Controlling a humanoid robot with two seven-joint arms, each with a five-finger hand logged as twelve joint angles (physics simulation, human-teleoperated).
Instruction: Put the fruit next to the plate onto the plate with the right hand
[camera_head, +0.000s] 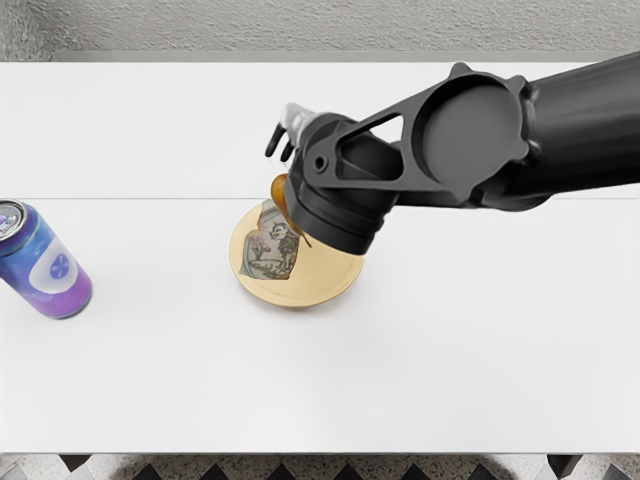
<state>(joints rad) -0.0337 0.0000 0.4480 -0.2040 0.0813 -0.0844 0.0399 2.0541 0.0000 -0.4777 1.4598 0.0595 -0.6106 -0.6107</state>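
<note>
A tan round plate (320, 275) with a loose printed piece on its left half lies at the middle of the white table. An orange fruit (281, 190) shows as a small patch at the plate's far left rim, mostly hidden under my right wrist. My right hand (285, 140) reaches in from the right and hovers over the plate's far edge, just beyond the fruit. The bulky black forearm covers the palm, so whether the hand holds the fruit or merely sits over it cannot be made out. The left arm is out of sight.
A blue and purple drink can (40, 262) stands tilted near the table's left edge. The white table (480, 360) runs wide in front of and to the right of the plate. A grey wall lies behind it.
</note>
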